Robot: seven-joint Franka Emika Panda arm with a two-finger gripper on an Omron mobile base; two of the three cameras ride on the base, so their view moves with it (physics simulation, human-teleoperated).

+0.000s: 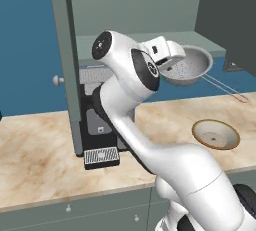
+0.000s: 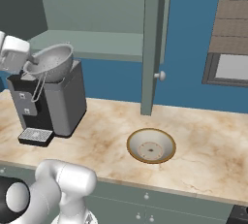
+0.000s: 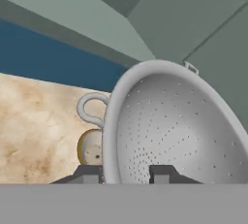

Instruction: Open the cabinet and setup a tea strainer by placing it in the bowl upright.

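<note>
The end effector (image 3: pixel 127 173) is clamped on the rim of the tea strainer (image 1: pixel 187 65), one finger (image 3: pixel 162 173) inside the perforated cup and the other outside it. In the left base view the strainer hangs in the air at about 1 o'clock, tilted, just in front of the cabinet (image 1: pixel 150 5) shelf and well above the tabletop (image 1: pixel 40 150); its thin wire handle trails toward 3 o'clock. In the right base view it sits at 10 o'clock, right over the black coffee machine (image 2: pixel 53 102) (handle loop dangling down its front).

The tan bowl (image 1: pixel 216 134) rests on the marble tabletop, at 4 o'clock in the left base view, well apart from the strainer and below it. Both cabinet doors stand open; the left door (image 1: pixel 65 60) shows edge-on with its pale knob (image 1: pixel 58 80).
</note>
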